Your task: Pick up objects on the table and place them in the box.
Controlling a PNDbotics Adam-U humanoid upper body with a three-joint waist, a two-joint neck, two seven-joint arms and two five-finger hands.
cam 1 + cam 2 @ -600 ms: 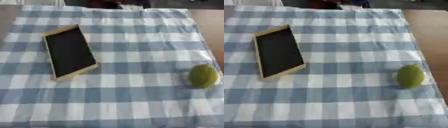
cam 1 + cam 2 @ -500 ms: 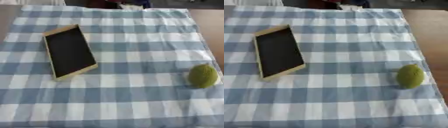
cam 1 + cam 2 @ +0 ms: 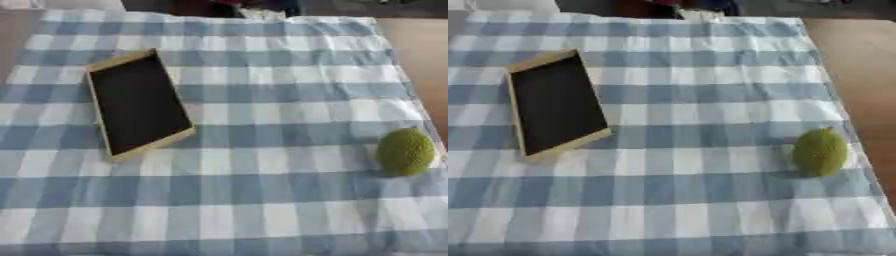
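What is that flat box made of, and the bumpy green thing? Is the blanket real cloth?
The box looks like pale wood or cardboard round its rim, with a matte black inside. The green fruit has a dull, bumpy skin; real or plastic, I cannot tell. The checked cloth looks like woven fabric, since it wrinkles softly.

The cloth (image 3: 262, 200) is checked in blue and white, with paler grey-blue squares between. The box (image 3: 140, 103) has a light tan wooden rim around a black inside. The rough-skinned fruit (image 3: 820, 152) is yellowish green. The bare surface (image 3: 859, 75) is brown.
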